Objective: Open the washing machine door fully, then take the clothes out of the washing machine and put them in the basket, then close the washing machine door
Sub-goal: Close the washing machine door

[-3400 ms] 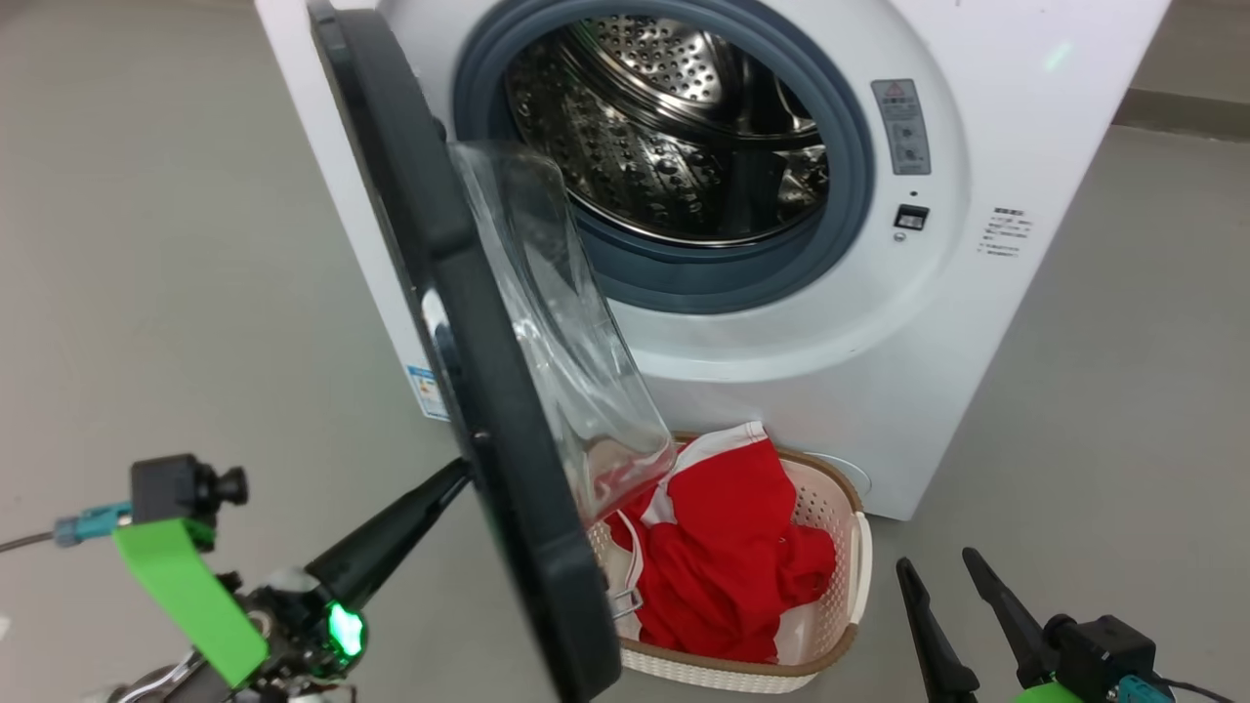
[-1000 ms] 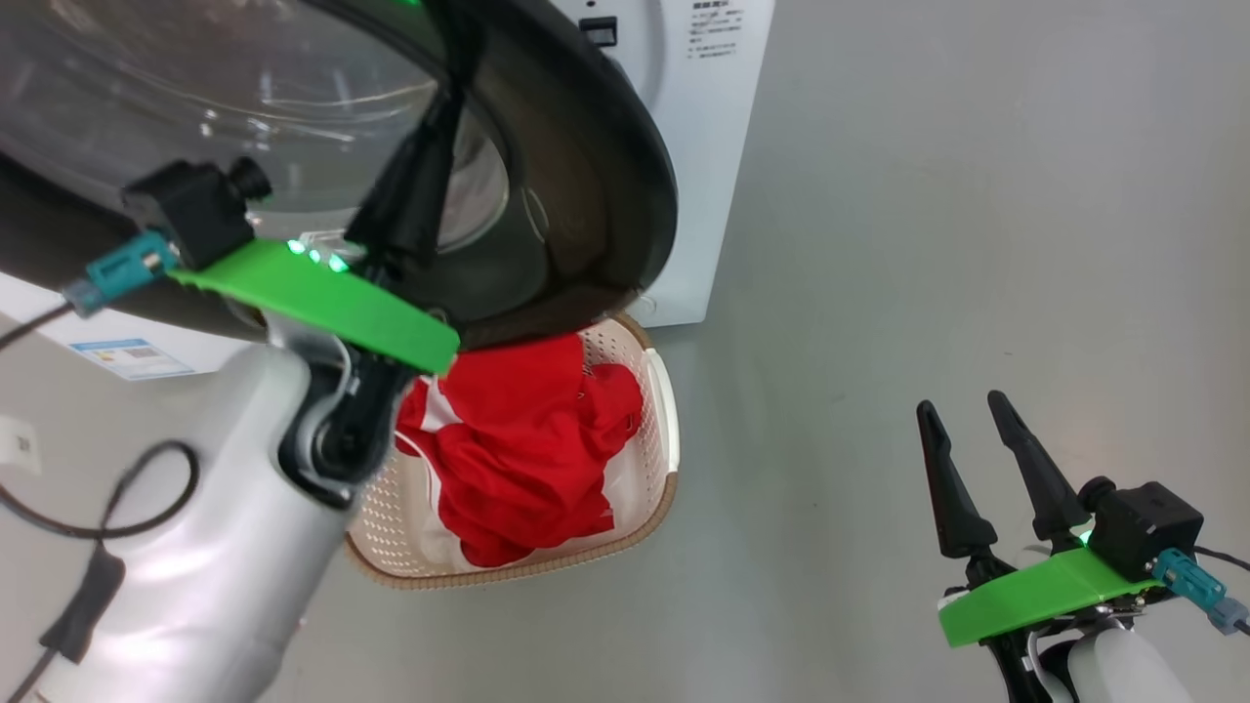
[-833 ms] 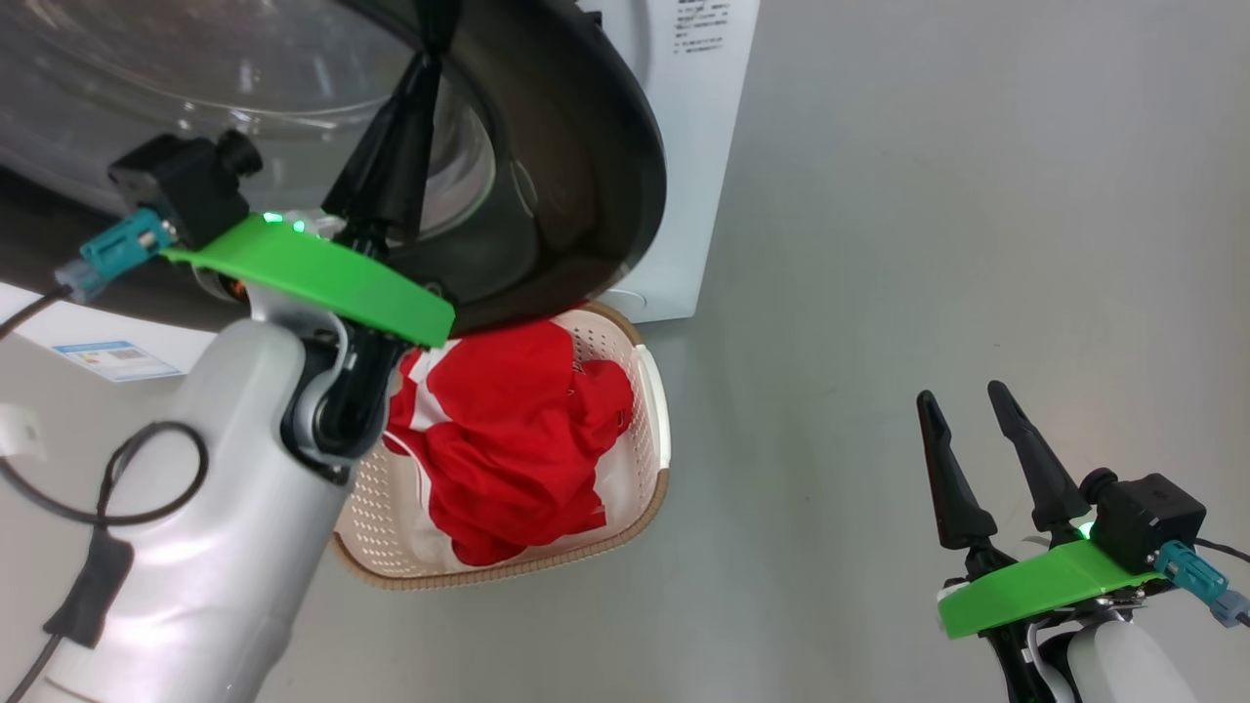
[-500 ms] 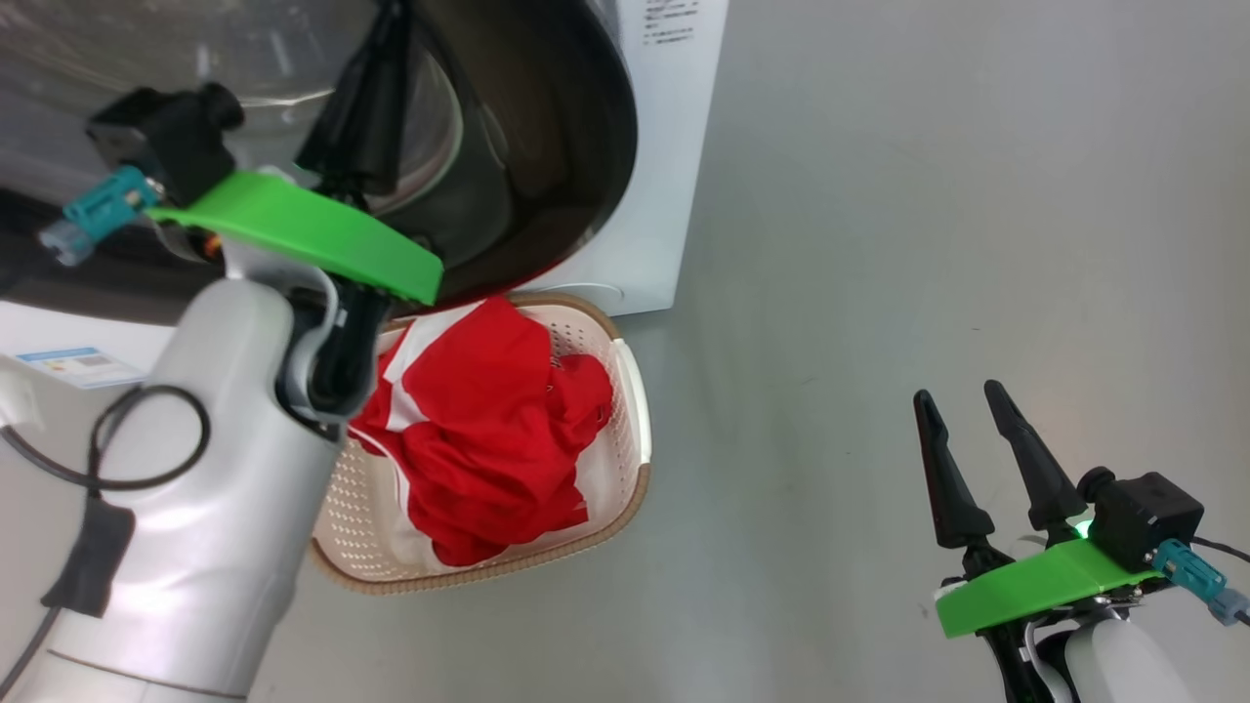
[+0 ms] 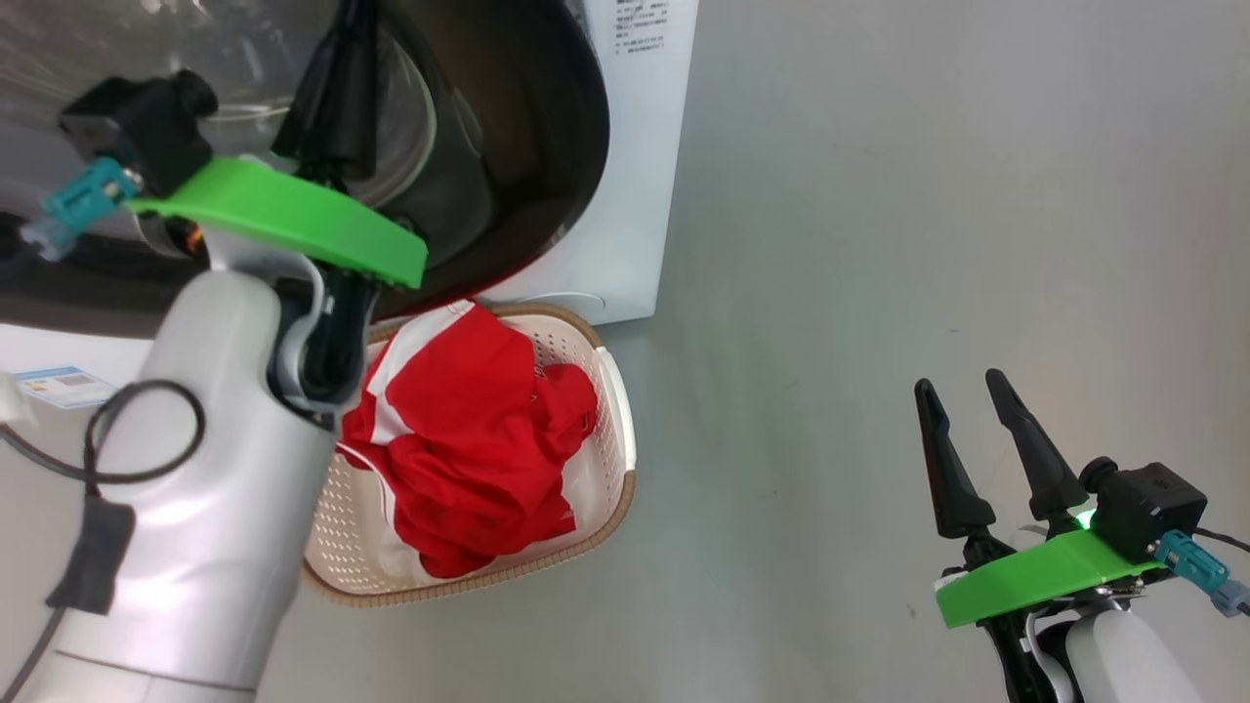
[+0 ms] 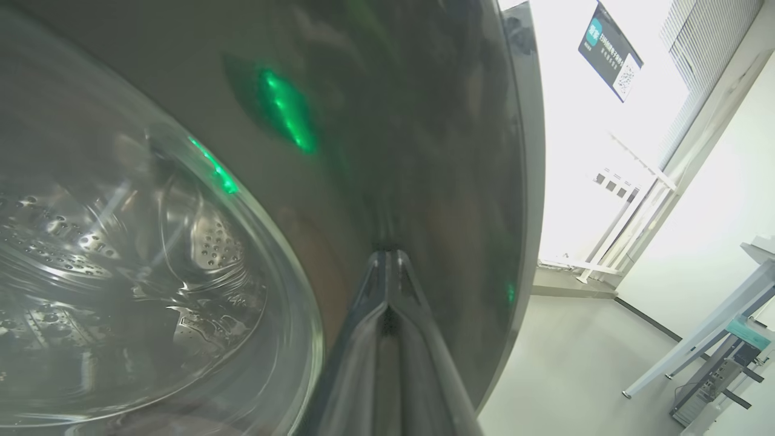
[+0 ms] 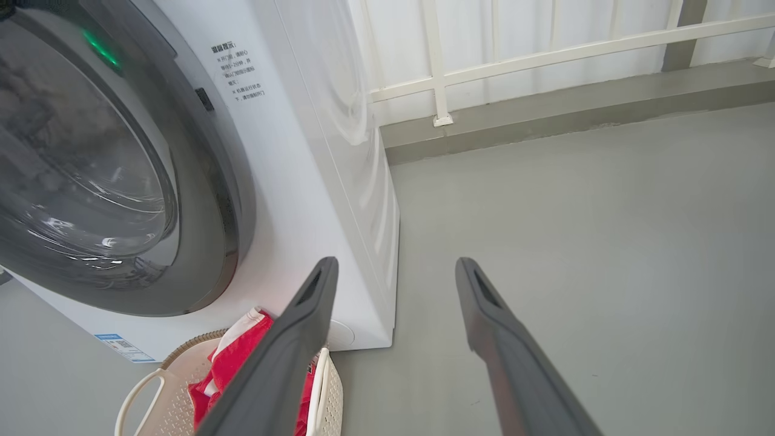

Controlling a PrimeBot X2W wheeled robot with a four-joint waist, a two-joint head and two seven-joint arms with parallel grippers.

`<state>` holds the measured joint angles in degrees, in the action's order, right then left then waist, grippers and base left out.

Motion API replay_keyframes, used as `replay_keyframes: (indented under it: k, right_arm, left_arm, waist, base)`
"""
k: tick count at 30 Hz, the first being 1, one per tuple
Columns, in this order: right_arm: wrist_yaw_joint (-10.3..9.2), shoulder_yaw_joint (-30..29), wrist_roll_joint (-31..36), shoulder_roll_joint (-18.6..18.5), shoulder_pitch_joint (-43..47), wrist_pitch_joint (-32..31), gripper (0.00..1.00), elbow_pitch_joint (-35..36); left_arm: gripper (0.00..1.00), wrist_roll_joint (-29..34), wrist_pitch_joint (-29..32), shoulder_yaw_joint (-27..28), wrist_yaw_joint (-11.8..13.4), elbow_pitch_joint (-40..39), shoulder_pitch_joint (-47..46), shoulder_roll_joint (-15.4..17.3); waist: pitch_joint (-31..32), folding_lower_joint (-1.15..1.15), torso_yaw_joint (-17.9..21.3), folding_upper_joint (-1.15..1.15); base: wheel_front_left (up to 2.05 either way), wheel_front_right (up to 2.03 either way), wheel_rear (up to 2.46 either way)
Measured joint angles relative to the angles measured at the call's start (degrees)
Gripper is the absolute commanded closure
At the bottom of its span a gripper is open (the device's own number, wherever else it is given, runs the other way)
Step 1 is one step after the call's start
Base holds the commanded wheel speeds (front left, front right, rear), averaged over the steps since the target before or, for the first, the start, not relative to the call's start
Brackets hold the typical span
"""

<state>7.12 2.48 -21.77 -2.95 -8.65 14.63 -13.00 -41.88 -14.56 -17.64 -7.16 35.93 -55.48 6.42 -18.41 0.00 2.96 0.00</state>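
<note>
The washing machine door (image 5: pixel 527 146) lies close against the white washing machine (image 5: pixel 635 195); whether it is latched I cannot tell. My left gripper (image 5: pixel 354 15) is shut, and its tips (image 6: pixel 387 257) press on the door's glossy black rim (image 6: pixel 393 121), beside the glass window (image 6: pixel 151 272). Below the door, the cream basket (image 5: pixel 586 532) holds the red clothes (image 5: pixel 469 420). My right gripper (image 5: pixel 959 383) stands open over the floor to the right, nothing between its fingers. The right wrist view has that gripper (image 7: pixel 396 263), the door (image 7: pixel 200 200), the basket (image 7: pixel 175 387) and the clothes (image 7: pixel 233 363).
Grey floor (image 5: pixel 879 195) stretches to the right of the machine. A white railing (image 7: pixel 545 57) and a low kerb run behind it. A table leg and frame (image 6: pixel 714 321) stand off to the side in the left wrist view.
The door has swung further toward the machine's front, my shut left gripper moving with it. The head view has shifted as well. The right gripper has moved too, still open.
</note>
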Motion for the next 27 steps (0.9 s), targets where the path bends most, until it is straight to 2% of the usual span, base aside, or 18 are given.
replay_keyframes:
  k: [6,9,11,12,18,19,22,23,25,27]
  right_arm:
    - [0.00,-0.55,0.11,0.01,0.26,0.00,0.00,-0.11]
    - [0.00,-1.29,0.26,0.03,0.69,0.00,0.00,-0.15]
    - [0.00,-1.64,0.44,0.00,1.55,0.00,0.00,-0.19]
    - [0.00,-1.68,0.74,0.02,2.03,0.00,0.00,-0.25]
    - [0.00,-2.07,1.43,0.08,4.15,0.00,0.00,-0.45]
    - [0.00,-2.13,1.63,0.09,4.31,0.00,0.00,-0.46]
    - [0.00,-2.49,1.78,0.12,5.42,0.00,0.00,-0.47]
    - [0.00,-2.80,1.85,0.13,5.80,0.00,0.00,-0.45]
    - [0.00,-3.38,2.36,0.14,6.50,0.00,0.00,-0.49]
    - [0.00,-3.48,2.36,0.13,6.75,0.00,0.00,-0.44]
  left_arm:
    - [1.00,-1.97,0.00,-2.36,-0.01,-2.00,3.48,0.01]
    - [0.82,-2.50,-0.01,-2.89,-0.01,-3.81,6.75,0.14]
    - [0.77,-2.50,0.00,-3.37,-0.01,-4.89,9.24,0.34]
    - [0.71,-2.50,0.00,-3.33,-0.01,-5.63,10.70,0.41]
    - [0.50,-2.49,0.00,-1.65,-0.01,-9.37,19.37,0.91]
    - [0.44,-2.42,0.00,-1.41,-0.01,-9.93,20.78,1.08]
    - [0.15,-1.56,0.00,-0.66,-0.01,-11.45,25.25,1.57]
    - [0.09,-1.34,0.00,-0.38,-0.01,-11.83,26.66,1.62]
    - [0.00,-0.68,0.01,0.66,-0.01,-12.62,29.45,1.71]
    - [0.00,-0.36,0.01,1.22,-0.01,-13.02,30.69,1.85]
  waist:
    - [1.20,0.00,-0.88,0.00]
    - [2.13,0.00,-1.41,0.00]
    - [2.87,0.00,-1.76,0.00]
    - [3.26,0.00,-1.94,0.00]
    - [5.58,0.00,-3.15,0.00]
    - [5.98,0.00,-3.35,0.00]
    - [7.18,0.00,-3.90,0.00]
    - [7.57,0.00,-4.08,0.00]
    - [8.31,0.00,-4.44,0.00]
    - [8.69,0.00,-4.61,0.00]
  base:
    - [0.00,0.00,0.00]
    - [0.00,0.00,0.00]
    - [0.00,0.00,0.00]
    - [0.00,0.00,0.00]
    - [0.00,0.00,0.00]
    - [0.00,0.00,0.00]
    - [0.00,0.00,0.00]
    - [0.00,0.00,0.00]
    - [0.00,0.00,0.00]
    - [0.00,0.00,0.00]
